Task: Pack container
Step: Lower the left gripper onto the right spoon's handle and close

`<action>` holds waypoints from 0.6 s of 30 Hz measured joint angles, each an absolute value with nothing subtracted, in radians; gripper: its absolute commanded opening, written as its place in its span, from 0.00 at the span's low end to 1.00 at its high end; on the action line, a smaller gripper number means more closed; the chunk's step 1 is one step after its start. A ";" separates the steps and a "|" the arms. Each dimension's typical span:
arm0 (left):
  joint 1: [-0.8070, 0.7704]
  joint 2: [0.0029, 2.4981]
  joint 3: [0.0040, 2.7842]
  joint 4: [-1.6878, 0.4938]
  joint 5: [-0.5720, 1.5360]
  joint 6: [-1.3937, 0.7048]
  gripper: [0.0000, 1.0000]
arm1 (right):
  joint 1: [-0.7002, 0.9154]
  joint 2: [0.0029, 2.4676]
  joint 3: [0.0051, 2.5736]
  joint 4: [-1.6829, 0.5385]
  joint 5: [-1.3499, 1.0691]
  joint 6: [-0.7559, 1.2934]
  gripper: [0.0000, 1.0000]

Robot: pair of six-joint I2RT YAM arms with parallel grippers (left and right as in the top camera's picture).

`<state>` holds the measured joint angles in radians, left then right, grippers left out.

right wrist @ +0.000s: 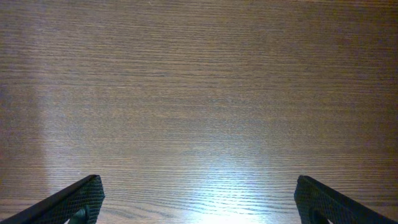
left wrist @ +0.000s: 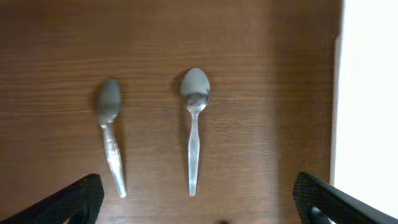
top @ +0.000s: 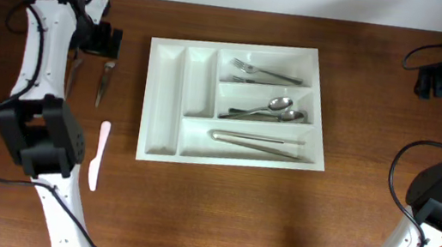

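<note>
The container is a white cutlery tray at the table's middle. It holds forks, spoons and metal knives in its three long compartments; its two upright ones look empty. Two loose metal spoons lie on the wood left of it, with the container's edge at the right of the left wrist view. My left gripper hovers open near them, holding nothing. Over bare wood at the far right, my right gripper is open and empty.
A white plastic knife lies on the table below the loose spoons, left of the container. Both arm bases stand at the front corners. The right gripper is well away from the tray.
</note>
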<state>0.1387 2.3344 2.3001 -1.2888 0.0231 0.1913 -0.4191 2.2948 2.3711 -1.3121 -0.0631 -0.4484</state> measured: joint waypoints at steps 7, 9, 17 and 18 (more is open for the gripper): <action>0.139 2.400 2.298 -1.272 0.028 0.214 0.99 | -0.419 2.295 2.371 -1.312 -0.063 -0.449 0.99; 0.139 2.415 2.298 -1.259 0.028 0.219 0.99 | -0.419 2.295 2.371 -1.312 -0.063 -0.449 0.99; 0.139 2.473 2.298 -1.251 0.031 0.244 1.00 | -0.419 2.295 2.371 -1.312 -0.063 -0.449 0.99; 0.139 2.480 2.298 -1.251 0.030 0.244 1.00 | -0.419 2.295 2.371 -1.312 -0.063 -0.449 0.99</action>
